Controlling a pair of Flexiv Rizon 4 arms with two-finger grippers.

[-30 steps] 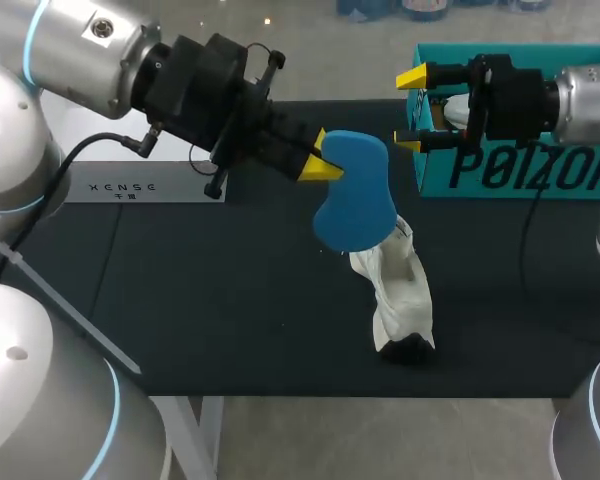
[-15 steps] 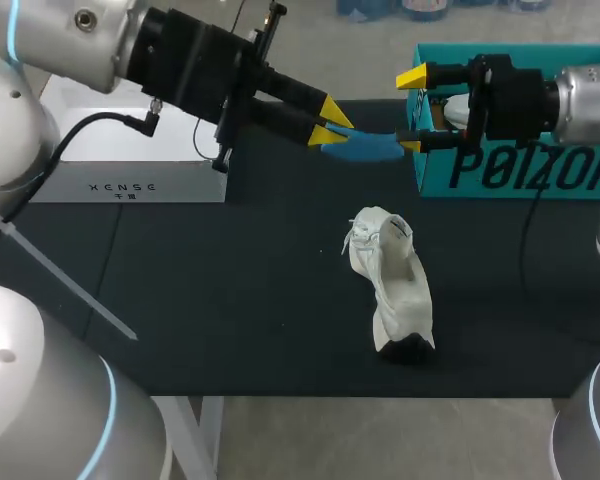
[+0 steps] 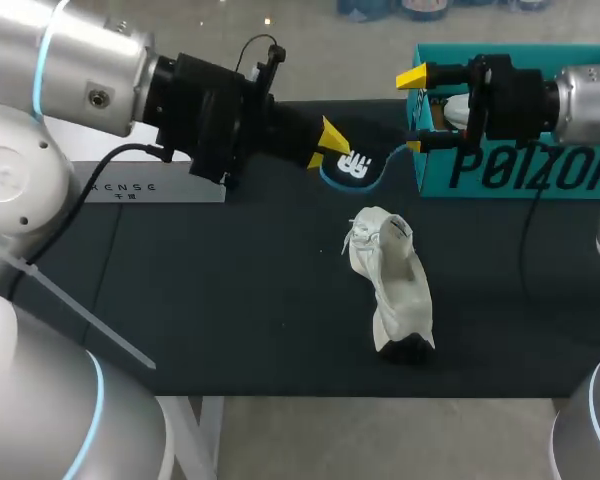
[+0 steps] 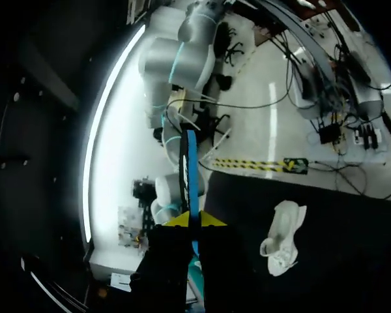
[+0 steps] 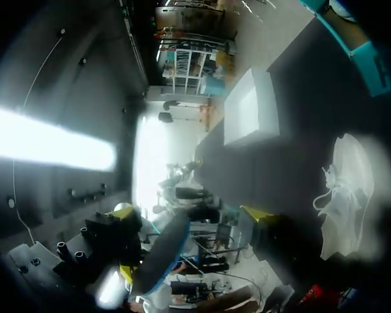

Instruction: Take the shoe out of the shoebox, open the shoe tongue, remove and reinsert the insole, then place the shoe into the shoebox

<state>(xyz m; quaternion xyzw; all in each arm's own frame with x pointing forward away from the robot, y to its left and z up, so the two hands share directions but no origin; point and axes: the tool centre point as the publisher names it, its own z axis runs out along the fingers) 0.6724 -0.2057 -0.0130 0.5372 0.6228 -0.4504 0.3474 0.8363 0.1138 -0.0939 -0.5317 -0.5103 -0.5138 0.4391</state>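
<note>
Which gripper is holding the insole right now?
The left gripper: it is shut on the insole, pinching one end. The right gripper stands wide open beside the teal shoebox.

Dark lettering on teal shoebox (image 3: 540,165); small print on white box (image 3: 125,187); logo on insole (image 3: 352,165).

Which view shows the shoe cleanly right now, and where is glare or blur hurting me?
Head view: even light, shoe crisp. Left wrist view: a bright glare band beside the insole, shoe readable. Right wrist view: shoe smeared in white haze.

Open mat (image 3: 230,290) around the shoe (image 3: 392,290); insole (image 3: 355,165) and shoebox (image 3: 510,170) just beyond.
</note>
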